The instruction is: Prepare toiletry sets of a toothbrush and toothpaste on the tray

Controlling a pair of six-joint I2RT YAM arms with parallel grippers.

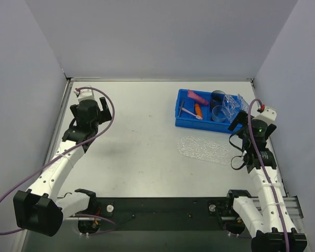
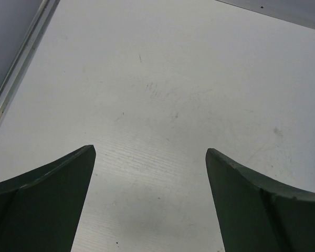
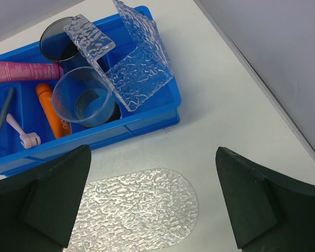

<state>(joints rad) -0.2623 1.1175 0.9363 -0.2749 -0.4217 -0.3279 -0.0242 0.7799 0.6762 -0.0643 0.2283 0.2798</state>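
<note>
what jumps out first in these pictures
The bright blue bin at the table's far right stands out, holding a magenta tube, an orange tube, a pale toothbrush and a clear cup. Just in front of it lies the bumpy clear tray, bare, near the open right gripper.

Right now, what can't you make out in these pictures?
Pink toothpaste: right wrist view, left end cut off by the picture edge.
Tray: right wrist view, left part hidden behind the right gripper's finger.
Toothbrush: top view, too small to show bristles.
</note>
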